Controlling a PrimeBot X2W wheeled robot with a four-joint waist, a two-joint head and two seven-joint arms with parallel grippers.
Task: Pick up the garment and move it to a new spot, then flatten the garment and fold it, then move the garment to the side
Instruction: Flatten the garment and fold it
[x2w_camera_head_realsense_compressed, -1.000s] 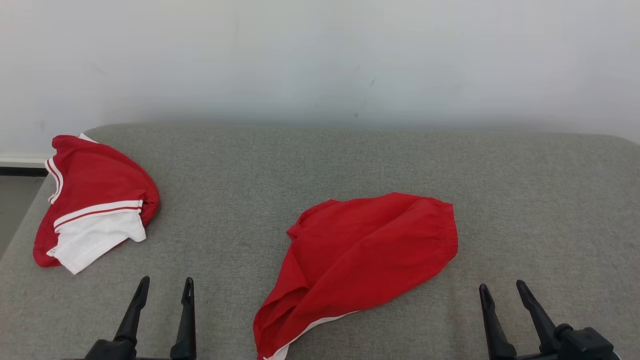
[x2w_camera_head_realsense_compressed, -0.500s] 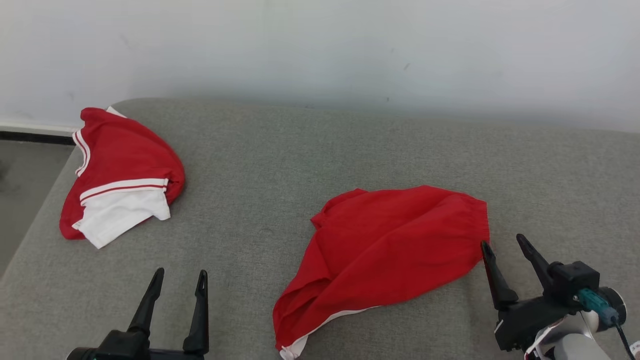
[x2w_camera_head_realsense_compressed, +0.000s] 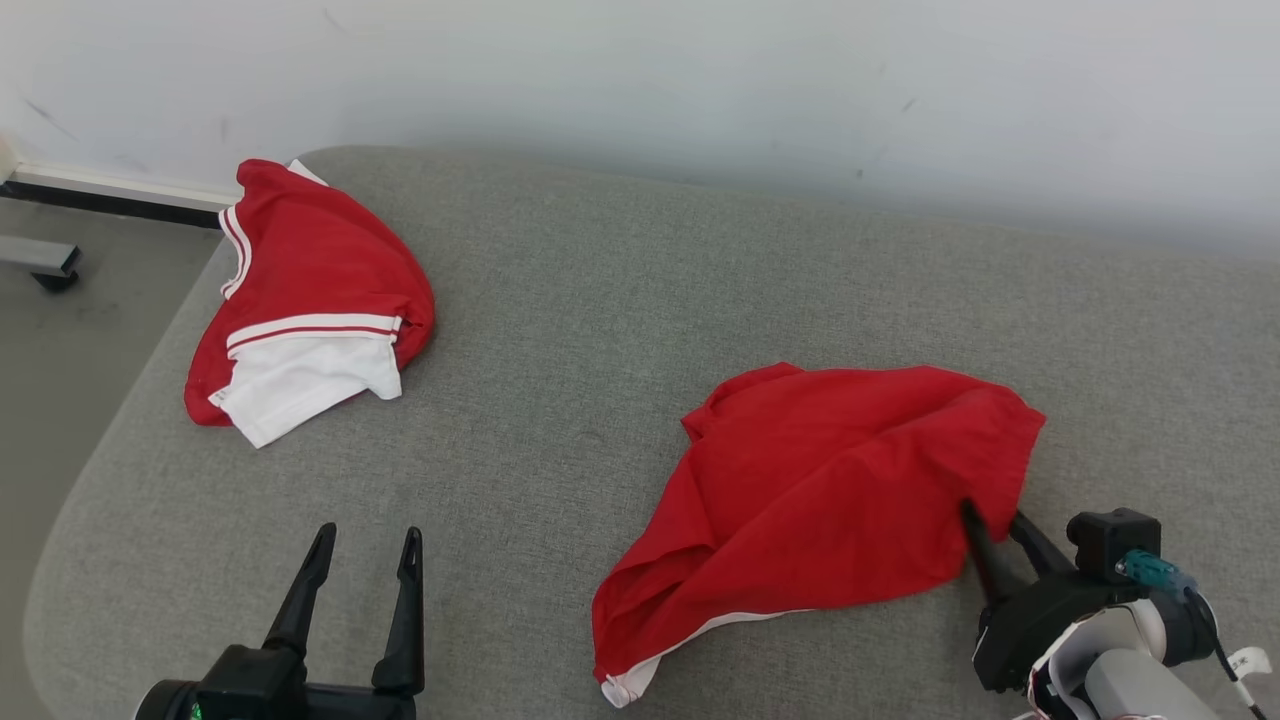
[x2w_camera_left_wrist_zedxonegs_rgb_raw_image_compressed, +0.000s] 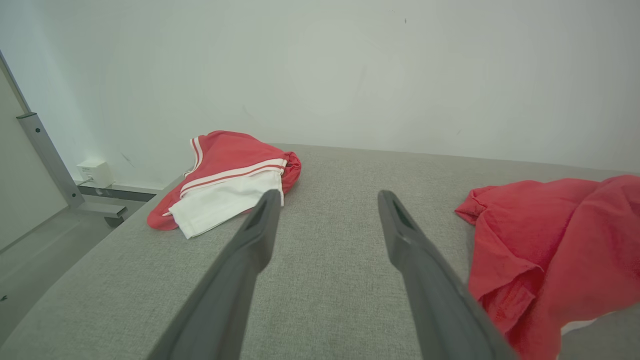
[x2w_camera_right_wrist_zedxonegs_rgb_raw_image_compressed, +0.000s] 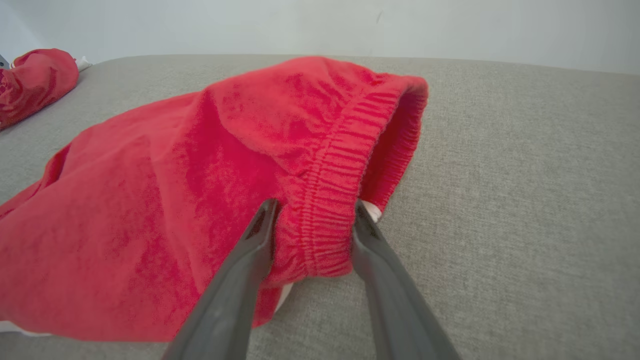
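Surface: grey cloth cushion (x2w_camera_head_realsense_compressed: 600, 300), rounded corner at 10 o'clock. It runs back to a white, lightly scuffed wall (x2w_camera_head_realsense_compressed: 640, 80). Bare floor (x2w_camera_head_realsense_compressed: 90, 330) lies off the left edge, with a metal leg (x2w_camera_head_realsense_compressed: 40, 262) and a dark baseboard at the wall foot.

Left gripper (x2w_camera_head_realsense_compressed: 368, 532), 7 o'clock, near edge: fingers spread, nothing between them, well apart from any cloth.

Right gripper (x2w_camera_head_realsense_compressed: 992, 512), 5 o'clock: fingers astride the elastic waistband of the shorts (x2w_camera_head_realsense_compressed: 830, 480), one finger touching cloth on each side. Cannot tell if the pinch is firm.

Shorts: red, rumpled, lying on the cushion right of centre. Long axis runs 8 to 2 o'clock. The waistband end points to 2 o'clock; the leg hem with white trim points to 8 o'clock, near the front edge. Waistband is humped up off the cushion at the gripper.

Other: a red-and-white top (x2w_camera_head_realsense_compressed: 310, 300), bunched, at 10 o'clock by the corner, well apart from the shorts. Open cushion between the two.
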